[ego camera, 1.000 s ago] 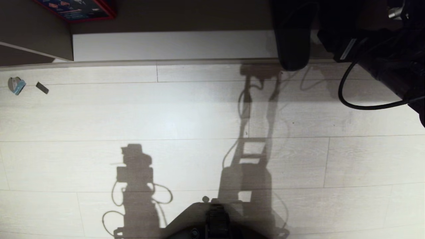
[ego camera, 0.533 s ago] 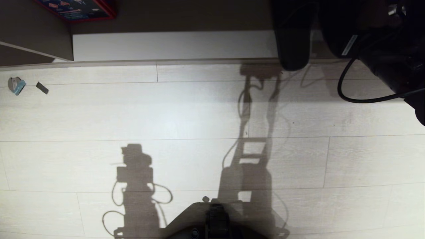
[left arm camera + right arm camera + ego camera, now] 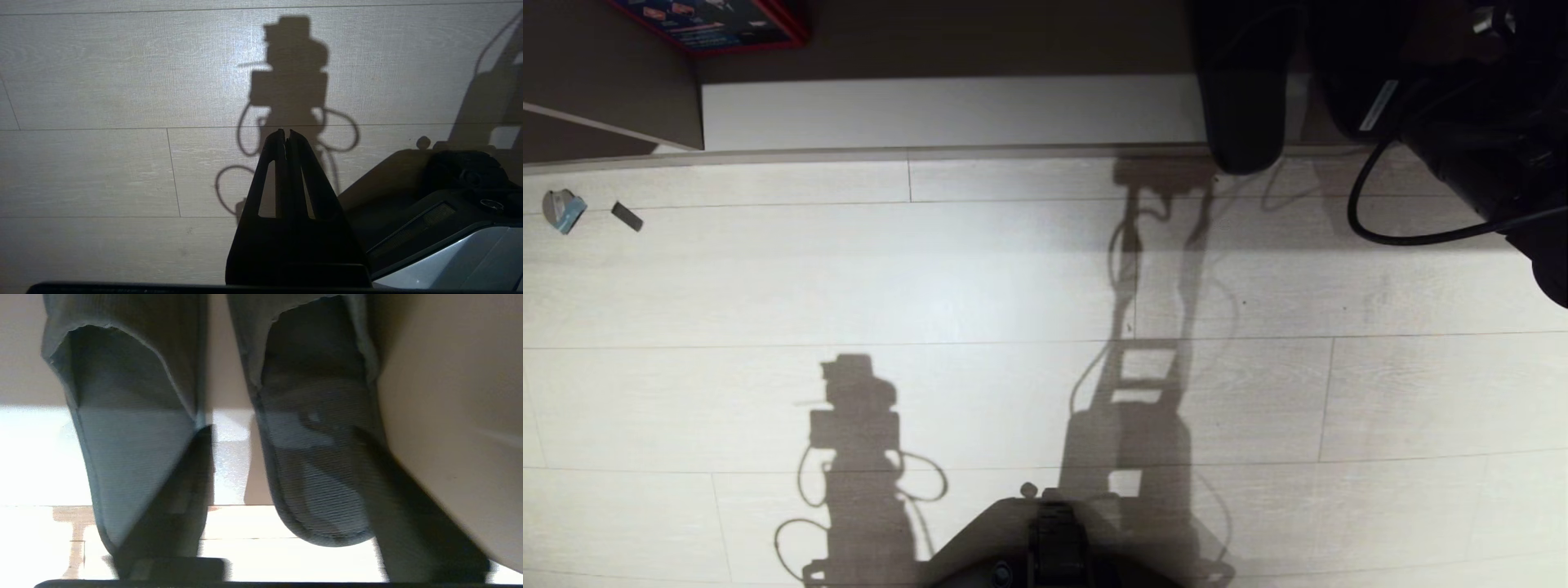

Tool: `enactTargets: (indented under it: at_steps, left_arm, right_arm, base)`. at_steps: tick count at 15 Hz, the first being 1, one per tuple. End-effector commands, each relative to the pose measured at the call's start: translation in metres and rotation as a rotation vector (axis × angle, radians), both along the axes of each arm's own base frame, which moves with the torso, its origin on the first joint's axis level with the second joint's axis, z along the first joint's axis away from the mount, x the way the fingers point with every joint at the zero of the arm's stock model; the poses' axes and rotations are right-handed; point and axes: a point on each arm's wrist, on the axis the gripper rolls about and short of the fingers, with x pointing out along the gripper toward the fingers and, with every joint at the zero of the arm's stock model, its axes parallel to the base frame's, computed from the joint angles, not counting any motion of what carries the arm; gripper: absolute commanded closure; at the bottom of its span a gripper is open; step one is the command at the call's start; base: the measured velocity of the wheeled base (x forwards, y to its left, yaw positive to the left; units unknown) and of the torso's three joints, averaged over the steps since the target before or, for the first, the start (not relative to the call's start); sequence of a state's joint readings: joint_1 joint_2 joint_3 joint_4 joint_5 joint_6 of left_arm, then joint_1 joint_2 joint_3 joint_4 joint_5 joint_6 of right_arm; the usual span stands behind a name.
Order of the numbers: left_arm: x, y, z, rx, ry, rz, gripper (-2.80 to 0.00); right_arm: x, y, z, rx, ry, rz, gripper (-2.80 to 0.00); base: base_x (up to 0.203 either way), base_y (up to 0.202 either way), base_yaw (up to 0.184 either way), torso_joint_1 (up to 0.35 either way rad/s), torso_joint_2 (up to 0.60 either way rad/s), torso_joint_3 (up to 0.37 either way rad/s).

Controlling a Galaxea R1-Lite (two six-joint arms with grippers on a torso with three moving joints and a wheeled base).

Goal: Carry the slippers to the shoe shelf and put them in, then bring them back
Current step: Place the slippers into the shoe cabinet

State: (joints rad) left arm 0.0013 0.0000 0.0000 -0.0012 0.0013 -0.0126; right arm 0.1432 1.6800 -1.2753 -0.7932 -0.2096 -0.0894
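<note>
R gripper (image 3: 286, 465), jaws part-open, straddles one of the slippers (image 3: 310, 457) in shoe shelf (image 3: 947, 110); pickup underway, next: clamp, lift out.

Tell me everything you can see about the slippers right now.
The slippers are a dark grey pair in ribbed fabric, each with a wide closed upper and a rounded heel. They lie side by side, apart, toes into the shoe shelf, heels sticking out over its pale base board toward the floor. One lies close beside an upright panel. The right gripper straddles that slipper, one finger in the gap between the pair, one on the panel side; whether it grips is unclear.
</note>
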Motion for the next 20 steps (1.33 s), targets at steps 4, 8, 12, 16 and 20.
enactTargets:
  at_steps: [4, 8, 12, 16, 20]
  left_arm:
    - [0.000, 0.000, 0.000, 0.000, 0.000, 0.001, 0.00]
    - [0.000, 0.000, 0.000, 0.000, 0.000, 0.001, 0.00]
    - [0.000, 0.000, 0.000, 0.000, 0.000, 0.001, 0.00]
    - [0.000, 0.000, 0.000, 0.000, 0.000, 0.001, 0.00]
    - [0.000, 0.000, 0.000, 0.000, 0.000, 0.001, 0.00]
  right_arm:
    - [0.005, -0.014, -0.004, -0.010, 0.012, -0.058, 0.00]
    - [0.024, -0.024, -0.029, -0.009, 0.002, -0.086, 0.00]
    - [0.038, -0.019, -0.046, -0.018, 0.032, -0.055, 0.00]
    - [0.043, -0.014, -0.059, -0.019, 0.055, -0.038, 0.00]
    - [0.049, -0.006, -0.064, -0.024, 0.037, -0.007, 0.00]
  base:
    - [0.000, 0.000, 0.000, 0.000, 0.00, 0.000]
    - [0.000, 0.000, 0.000, 0.000, 0.00, 0.000]
    - [0.000, 0.000, 0.000, 0.000, 0.00, 0.000]
    - [0.000, 0.000, 0.000, 0.000, 0.00, 0.000]
    - [0.000, 0.000, 0.000, 0.000, 0.00, 0.000]
